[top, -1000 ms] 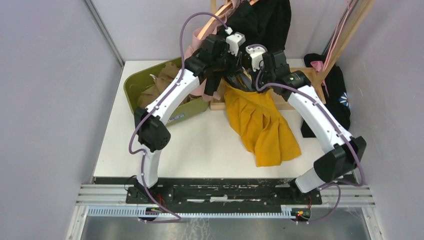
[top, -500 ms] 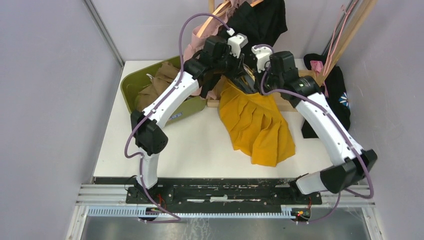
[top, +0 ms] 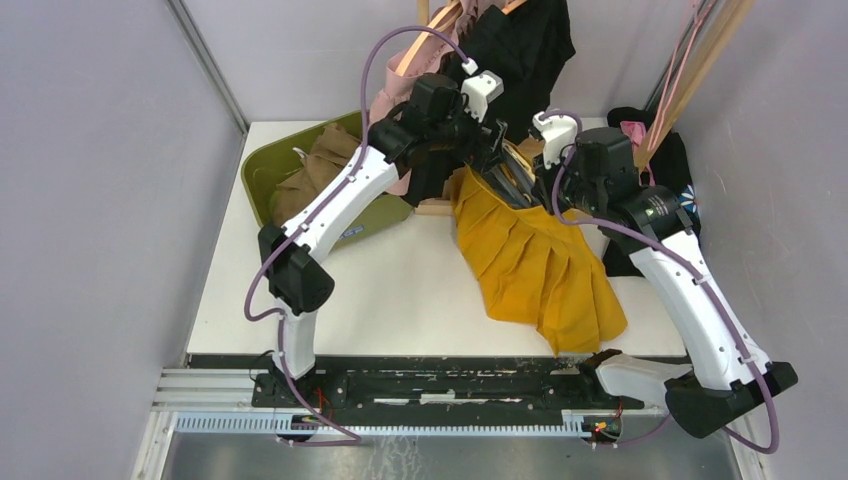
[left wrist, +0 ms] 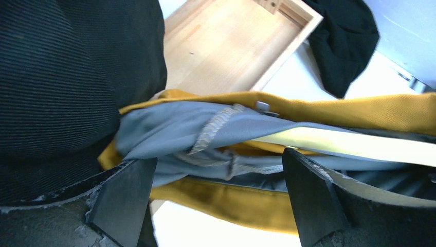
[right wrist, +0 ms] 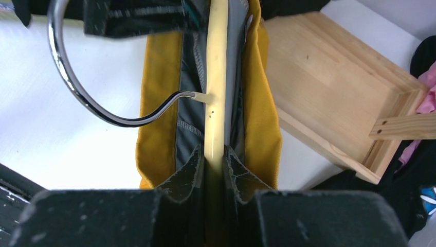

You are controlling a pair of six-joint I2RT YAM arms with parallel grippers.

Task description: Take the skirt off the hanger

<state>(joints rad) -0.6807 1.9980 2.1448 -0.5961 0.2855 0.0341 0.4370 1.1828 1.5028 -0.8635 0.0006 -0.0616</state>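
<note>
R jaws pinching hanger bar (right wrist: 215,77); L jaws gaping wide, waistband (left wrist: 221,198) lying between. Judging skirt (top: 540,270) soft, light; gripping at waistband prob. best.

The left arm (top: 340,200) and the right arm (top: 690,290) are built alike, with smooth white shells between bulky black joints. A thin purple cable (top: 370,60) loops along each. Each wrist carries a small white camera housing (top: 481,87). The black fingers (left wrist: 123,198) have scuffed, whitish edges.
</note>
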